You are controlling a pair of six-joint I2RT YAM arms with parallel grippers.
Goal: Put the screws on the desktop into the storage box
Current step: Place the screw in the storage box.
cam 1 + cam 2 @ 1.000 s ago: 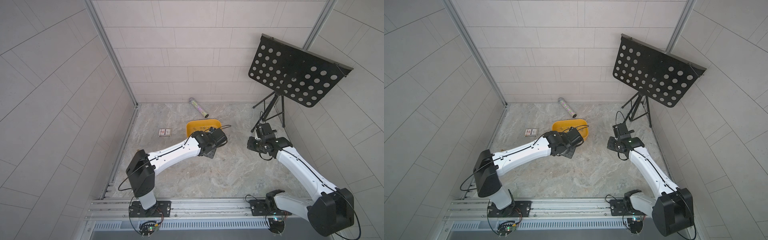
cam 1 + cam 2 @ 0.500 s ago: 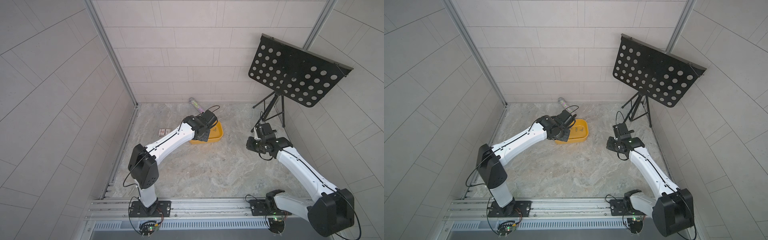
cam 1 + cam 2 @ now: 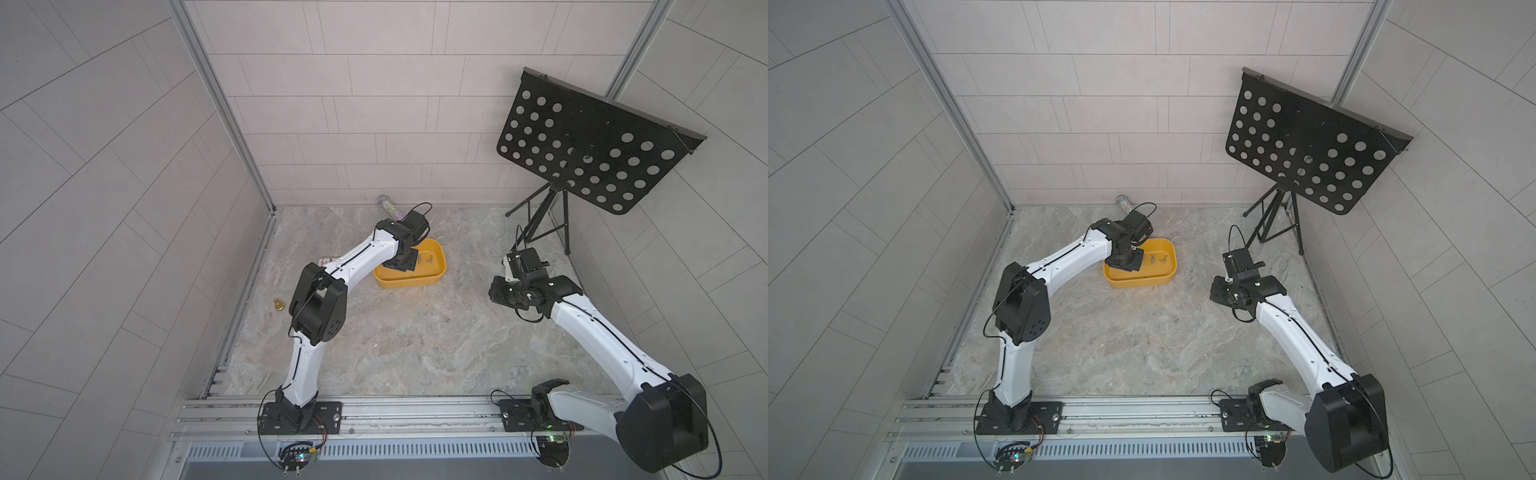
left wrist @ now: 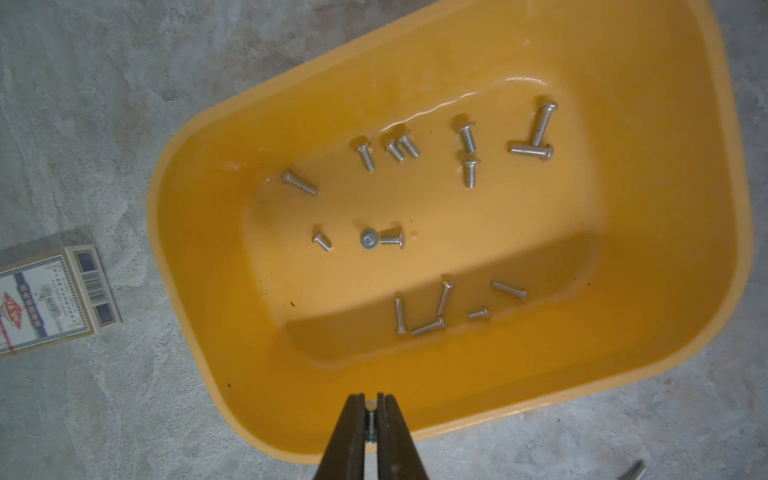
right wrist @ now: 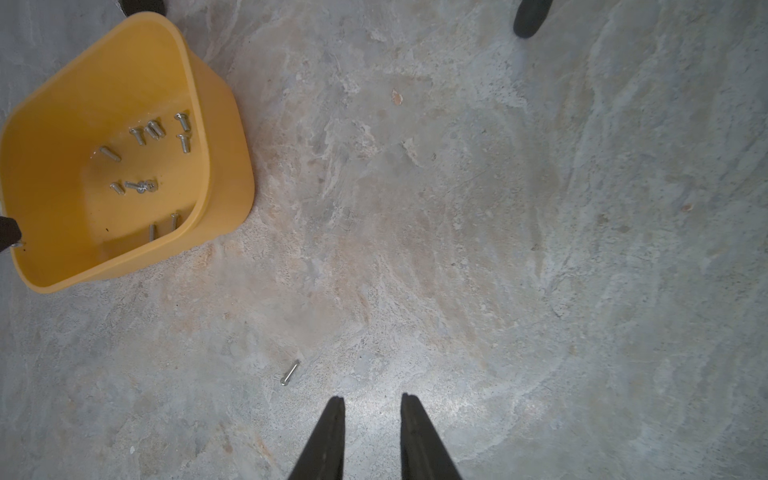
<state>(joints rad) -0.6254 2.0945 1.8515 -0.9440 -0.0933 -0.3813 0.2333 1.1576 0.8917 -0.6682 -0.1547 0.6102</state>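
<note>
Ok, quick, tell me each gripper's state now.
Left gripper: closed on a screw.
Right gripper: open, holding nothing.

A black perforated music stand [image 3: 598,145] fills the upper right of both top views, its tray tilted on a thin tripod [image 3: 556,190]. A clear tube of glitter [image 3: 388,206] lies at the foot of the back wall, upper middle. A small brass bell [image 3: 278,305] sits left of centre, close to the left wall. A printed card box [image 4: 50,299] with a barcode lies flat at the left edge of the left wrist view. Grey tiled walls [image 3: 374,104] enclose the scene, and an aluminium rail [image 3: 415,411] runs along the bottom.
</note>
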